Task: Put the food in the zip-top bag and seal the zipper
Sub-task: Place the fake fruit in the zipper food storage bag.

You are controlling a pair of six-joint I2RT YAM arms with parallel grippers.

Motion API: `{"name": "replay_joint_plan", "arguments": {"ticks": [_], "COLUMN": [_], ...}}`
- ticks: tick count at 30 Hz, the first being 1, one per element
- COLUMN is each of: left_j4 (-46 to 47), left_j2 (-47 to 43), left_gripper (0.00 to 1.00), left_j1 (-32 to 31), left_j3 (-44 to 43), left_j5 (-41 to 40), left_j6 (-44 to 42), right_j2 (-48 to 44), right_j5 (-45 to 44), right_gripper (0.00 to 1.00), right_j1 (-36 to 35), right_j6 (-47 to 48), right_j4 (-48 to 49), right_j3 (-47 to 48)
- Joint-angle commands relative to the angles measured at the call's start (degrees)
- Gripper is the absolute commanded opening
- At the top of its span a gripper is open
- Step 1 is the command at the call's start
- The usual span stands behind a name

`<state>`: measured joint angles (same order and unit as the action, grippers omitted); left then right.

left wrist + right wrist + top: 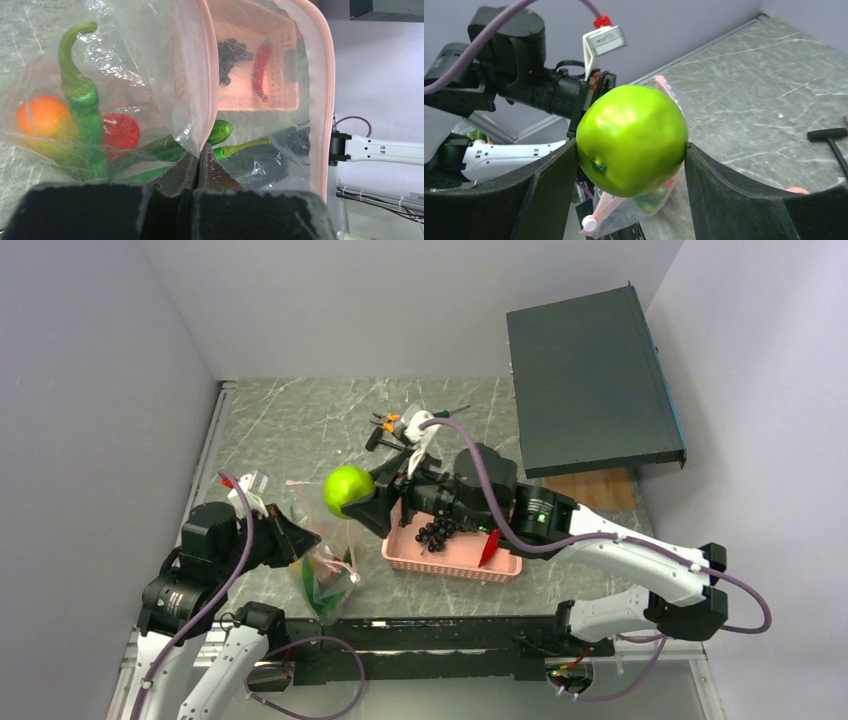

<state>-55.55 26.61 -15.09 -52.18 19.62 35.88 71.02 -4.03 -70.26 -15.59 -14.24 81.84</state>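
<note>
My right gripper [631,150] is shut on the round green apple [631,137] and holds it in the air above the bag's mouth; it also shows in the top view [347,489]. My left gripper [202,155] is shut on the near edge of the clear zip-top bag [125,75], holding its mouth open. The pink zipper strip [324,100] loops round the opening. Inside the bag lie long green peppers [80,100], an orange-green mango [42,117] and a small red fruit [120,131]. The bag hangs below the apple in the right wrist view [644,205].
The pink mesh basket [455,558] sits right of the bag with a dark grape bunch [437,531] and a red chilli [489,547] in it. Orange-handled pliers and other tools [395,423] lie behind. A dark flat box [590,380] stands at the back right.
</note>
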Motion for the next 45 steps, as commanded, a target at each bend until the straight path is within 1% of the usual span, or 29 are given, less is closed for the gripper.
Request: {"name": "replay_joint_plan", "arguments": {"ticks": [1, 5, 12, 13, 17, 21, 26, 31, 36, 42, 45], "left_j4": [1.60, 1.91, 0.33, 0.09, -0.93, -1.77, -2.69, -2.84, -3.05, -3.16, -3.30], "left_j2": [-0.28, -0.76, -0.98, -1.01, -1.39, -1.77, -2.06, -2.31, -2.56, -2.69, -2.62], "left_gripper": [0.00, 0.00, 0.00, 0.00, 0.00, 0.00, 0.00, 0.00, 0.00, 0.00, 0.00], "left_j1": [-0.26, -0.29, -0.29, -0.24, -0.28, -0.27, -0.29, -0.23, -0.27, -0.27, -0.24], "left_j3": [-1.91, -2.15, -3.74, -3.91, -4.68, -5.49, -6.12, -6.12, -5.95, -5.49, -5.53], "left_j5": [0.14, 0.42, -0.08, -0.15, -0.52, -0.96, -1.33, -1.24, -1.15, -1.18, -1.33], "left_j6": [1.41, 2.08, 2.00, 2.01, 1.85, 1.70, 1.48, 1.67, 1.91, 2.13, 2.01], "right_j2": [3.97, 7.24, 10.47, 11.01, 12.74, 14.13, 15.60, 14.53, 12.86, 9.12, 6.36], "right_j5": [2.21, -1.07, -10.03, -11.01, -14.60, -17.23, -18.43, -17.04, -17.45, -18.31, -20.09], "right_gripper": [0.17, 0.20, 0.34, 0.37, 0.57, 0.73, 0.83, 0.87, 0.87, 0.84, 0.82], "right_j1": [-2.80, -5.27, -7.66, -7.63, -7.95, -7.99, -8.12, -8.25, -8.30, -8.30, -8.27], "right_j6": [1.65, 3.23, 4.92, 4.76, 4.14, 4.21, 4.94, 5.36, 5.05, 5.45, 6.04], "right_j4": [1.17, -2.29, -5.98, -6.46, -8.04, -8.81, -10.50, -9.33, -8.92, -8.69, -7.88], "right_j3": [2.90, 5.94, 8.19, 8.62, 10.16, 11.50, 13.95, 13.26, 12.44, 10.65, 9.11]}}
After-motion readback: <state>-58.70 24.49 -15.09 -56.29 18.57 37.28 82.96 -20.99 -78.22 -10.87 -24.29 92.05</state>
